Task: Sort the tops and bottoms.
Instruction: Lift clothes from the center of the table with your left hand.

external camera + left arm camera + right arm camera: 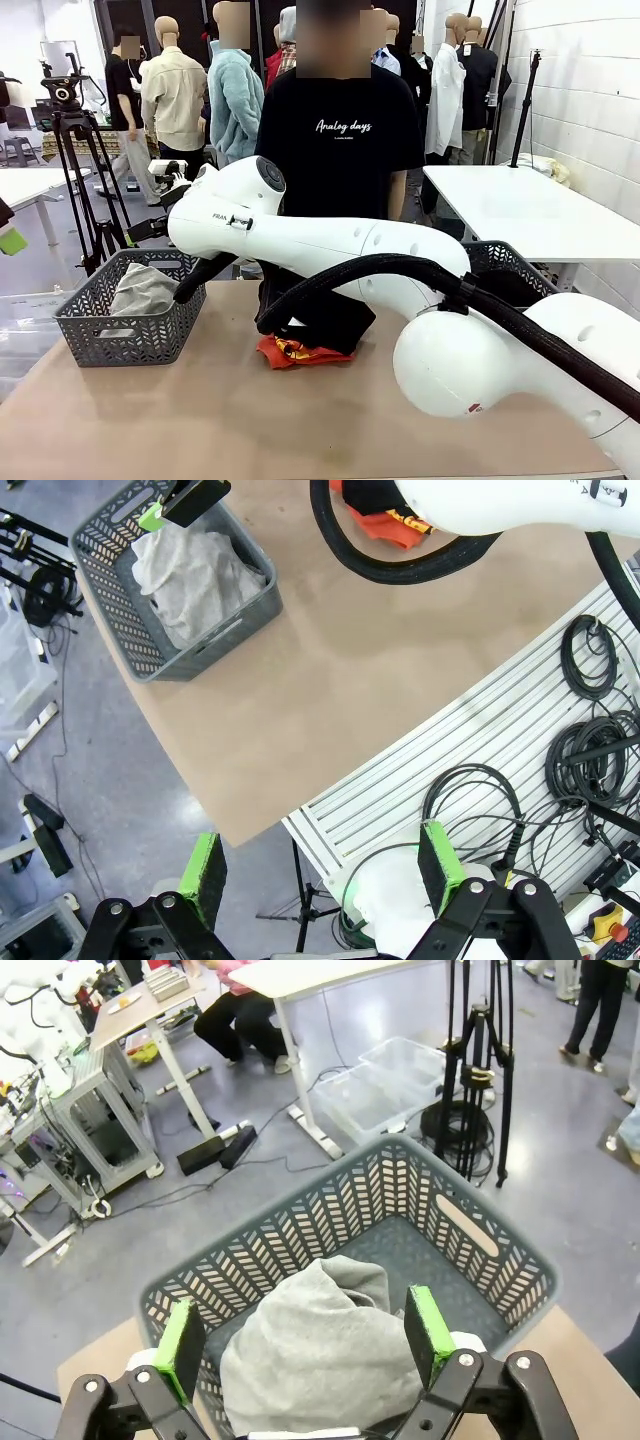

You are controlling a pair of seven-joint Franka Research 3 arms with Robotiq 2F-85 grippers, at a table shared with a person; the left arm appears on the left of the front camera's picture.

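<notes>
A light grey top (310, 1355) lies crumpled in the grey mesh basket (450, 1170) at the table's left end. My right gripper (305, 1335) hovers just above it, open, green pads on either side of the cloth with nothing held. From the front, that gripper (188, 292) hangs over the basket (120, 335). An orange-red top (300, 352) lies mid-table under a black garment (320, 315). My left gripper (320, 865) stands open and empty high over the table's near corner, looking down on the grey top (195, 575) and the orange-red top (385, 525).
A second dark basket (510, 262) with dark cloth stands at the table's right end. A person in a black lettered T-shirt (340, 130) stands at the far side. My right arm (330, 245) spans the table's middle. Cables (590, 655) lie on a slatted platform below.
</notes>
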